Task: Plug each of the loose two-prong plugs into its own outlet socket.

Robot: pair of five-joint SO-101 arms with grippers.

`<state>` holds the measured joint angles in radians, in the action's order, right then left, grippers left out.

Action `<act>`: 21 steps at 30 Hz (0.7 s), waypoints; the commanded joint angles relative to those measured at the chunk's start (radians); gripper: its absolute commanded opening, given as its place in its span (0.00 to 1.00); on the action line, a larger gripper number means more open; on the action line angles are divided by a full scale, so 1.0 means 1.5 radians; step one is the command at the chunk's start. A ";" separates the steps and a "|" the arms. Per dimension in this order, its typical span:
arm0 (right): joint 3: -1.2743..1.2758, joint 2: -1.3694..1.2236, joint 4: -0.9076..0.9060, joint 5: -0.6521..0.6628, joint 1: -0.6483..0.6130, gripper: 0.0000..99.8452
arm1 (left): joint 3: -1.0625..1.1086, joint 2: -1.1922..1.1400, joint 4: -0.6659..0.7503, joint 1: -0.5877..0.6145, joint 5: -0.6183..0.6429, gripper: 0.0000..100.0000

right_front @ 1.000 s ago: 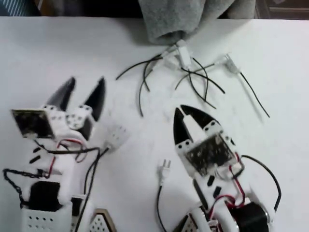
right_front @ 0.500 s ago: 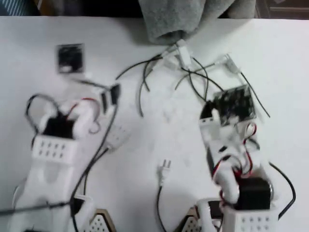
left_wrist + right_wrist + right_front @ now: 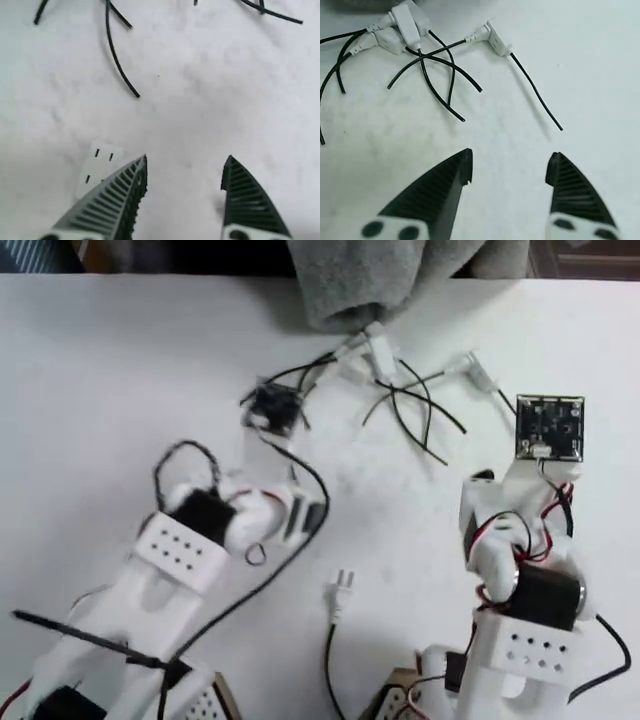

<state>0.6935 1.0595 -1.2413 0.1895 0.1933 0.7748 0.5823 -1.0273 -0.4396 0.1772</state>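
A loose white two-prong plug (image 3: 342, 585) on a black cord lies at the front centre of the table. A white outlet block (image 3: 100, 164) with slots sits just beside one finger of my left gripper (image 3: 186, 162), which is open over bare table. My left arm (image 3: 190, 540) reaches in from the front left toward the centre. Joined white plugs (image 3: 402, 25) and another white plug (image 3: 492, 37) with black cords lie beyond my right gripper (image 3: 511, 156), also open with nothing in it. In the high view these plugs (image 3: 370, 352) lie at the back centre.
A grey cloth (image 3: 380, 275) hangs over the table's far edge behind the cords. Loose black cord ends (image 3: 295, 420) spread across the back centre. My right arm (image 3: 520, 570) stands at the front right. White table (image 3: 120, 370) lies open at the left.
My left arm has swung from the left side toward the centre, covering the outlet block from above. My right arm has risen and turned toward the back right. The front plug has stayed put.
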 commanded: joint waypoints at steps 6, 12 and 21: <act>-0.030 -0.091 0.002 -0.003 0.059 0.24 | 0.063 -0.002 0.019 -0.072 0.101 0.25; -0.052 -0.105 0.002 -0.003 0.098 0.24 | 0.172 0.002 0.108 -0.150 0.044 0.24; -0.127 -0.110 0.002 0.038 0.278 0.24 | 0.187 -0.002 0.132 -0.155 0.032 0.25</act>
<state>0.5708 0.8999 -1.2413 0.2232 0.5401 1.0572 0.5823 -0.8462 -0.6590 0.2340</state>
